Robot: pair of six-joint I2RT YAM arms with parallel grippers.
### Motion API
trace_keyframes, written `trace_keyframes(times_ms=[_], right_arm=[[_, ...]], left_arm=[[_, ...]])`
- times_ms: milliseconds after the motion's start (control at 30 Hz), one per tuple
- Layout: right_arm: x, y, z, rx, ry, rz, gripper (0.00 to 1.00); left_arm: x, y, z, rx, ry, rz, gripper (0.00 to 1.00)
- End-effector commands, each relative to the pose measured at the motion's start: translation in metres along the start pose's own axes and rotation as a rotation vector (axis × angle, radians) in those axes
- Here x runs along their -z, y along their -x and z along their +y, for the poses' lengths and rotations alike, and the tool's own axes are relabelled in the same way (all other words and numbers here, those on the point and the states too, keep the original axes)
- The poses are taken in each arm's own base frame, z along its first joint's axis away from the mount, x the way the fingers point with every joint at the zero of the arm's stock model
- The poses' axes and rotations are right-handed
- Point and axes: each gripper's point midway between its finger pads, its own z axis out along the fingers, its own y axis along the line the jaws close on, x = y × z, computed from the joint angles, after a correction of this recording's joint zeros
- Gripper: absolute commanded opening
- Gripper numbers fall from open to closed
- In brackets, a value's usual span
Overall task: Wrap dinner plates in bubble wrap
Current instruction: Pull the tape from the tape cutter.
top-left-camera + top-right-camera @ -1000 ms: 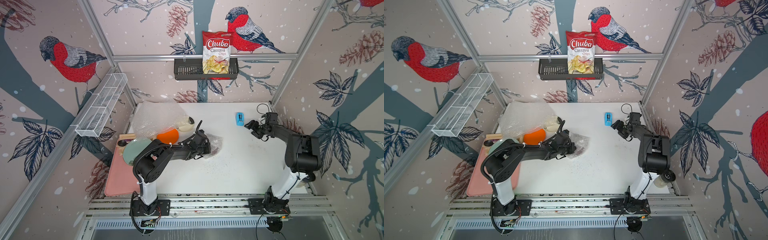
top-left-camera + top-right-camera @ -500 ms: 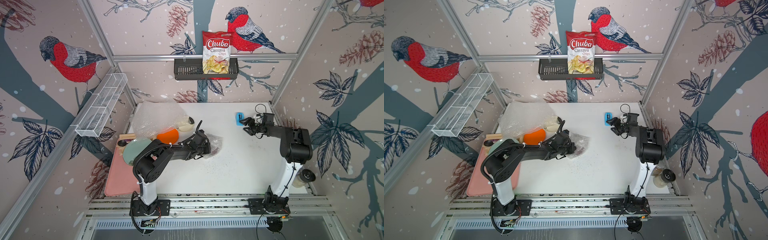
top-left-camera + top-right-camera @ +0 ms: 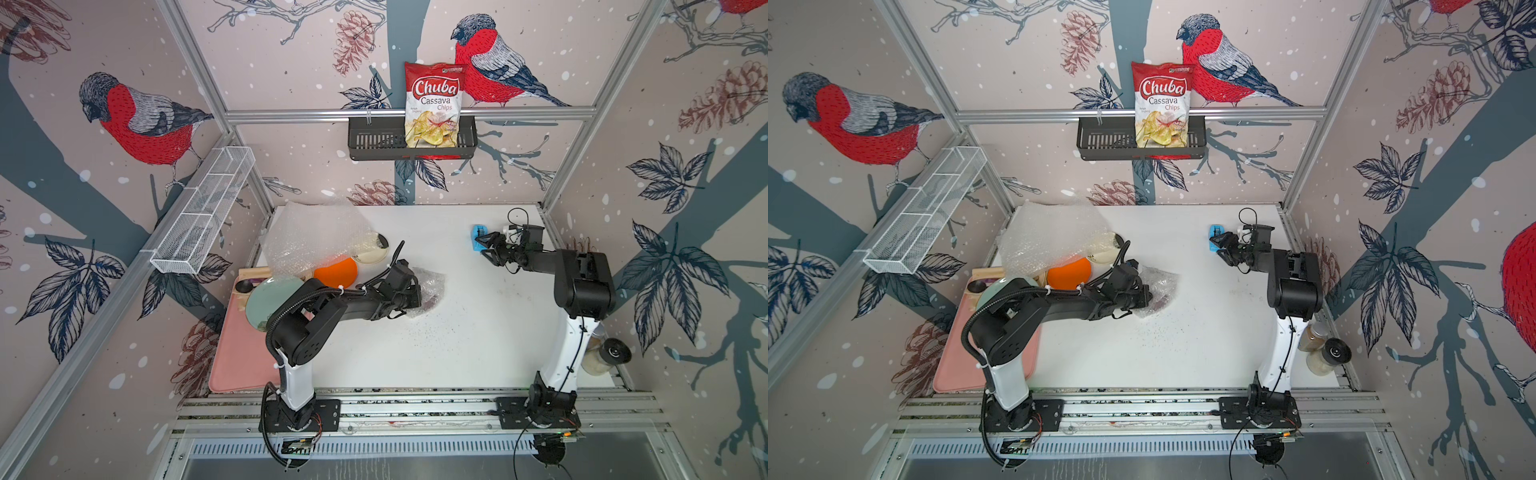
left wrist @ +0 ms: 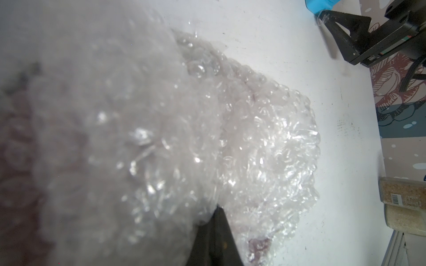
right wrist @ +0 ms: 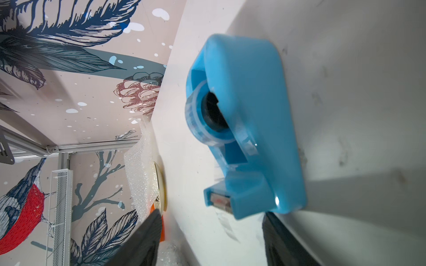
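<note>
Left wrist view is almost filled by the bubble-wrap bundle [image 4: 253,149], which heaps up against the lens. Only one dark fingertip [image 4: 217,232] pokes out of it. My left gripper [image 3: 417,293] is closed with its tips buried in the wrap, and I cannot tell whether a fold is pinched between them. A reddish patch at the bundle's rim is the dark red plate [image 4: 258,246]; the rest of it is blurred by the plastic.

Ahead of those tips, and on the side toward my other arm, the table [image 3: 457,345] is bare and wide. Back along the left forearm it is crowded. The orange plate [image 3: 336,270] is just beside the forearm and the cream plate [image 3: 376,249] is past it. Both lie partly under the loose bubble-wrap sheet [image 3: 316,237], whose far edge rides up against the back wall. The pale green plate [image 3: 270,299] and pink tray [image 3: 237,353] sit by the elbow, partly hidden by the arm.

My right gripper [image 5: 214,241] stands open, one finger on either side of the tape dispenser's [image 5: 249,124] cutter end. I can see no contact. Both fingers are cut off by the frame edge. The side rail runs close behind that wrist. Two jars [image 3: 602,357] stand near the arm's base, well apart from the gripper.
</note>
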Motion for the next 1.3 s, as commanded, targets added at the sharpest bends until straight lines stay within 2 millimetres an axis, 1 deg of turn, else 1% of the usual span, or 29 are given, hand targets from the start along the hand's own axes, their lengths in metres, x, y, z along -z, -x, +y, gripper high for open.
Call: trace_keyframes(times_ms=[0,267,633,800,900,1000,1100,1267], right_arm=[[-0.001,0.007,0.014,0.051,0.064,-0.021,0.62],[0.001,0.01,0.016,0.073,0.077,-0.044,0.5],[0.002,0.009,0.01,0.065,0.058,-0.058,0.38],[0.004,0.012,0.006,0.057,0.041,-0.072,0.33],[0.003,0.013,0.003,0.044,0.031,-0.077,0.26],[0.004,0.014,0.001,0.038,0.023,-0.083,0.13],[0.009,0.019,0.007,0.033,0.03,-0.092,0.0],[0.012,0.023,0.014,0.005,0.001,-0.067,0.0]], left_arm=[[0.001,-0.03,0.05,0.025,0.205,0.095,0.0],[0.001,-0.03,0.05,0.024,0.208,0.098,0.0],[0.001,-0.031,0.05,0.023,0.207,0.1,0.0],[0.002,-0.031,0.051,0.023,0.208,0.102,0.0],[0.002,-0.032,0.051,0.023,0.208,0.103,0.0],[0.002,-0.031,0.051,0.023,0.208,0.101,0.0],[0.002,-0.032,0.051,0.023,0.207,0.103,0.0],[0.002,-0.032,0.051,0.023,0.21,0.103,0.0]])
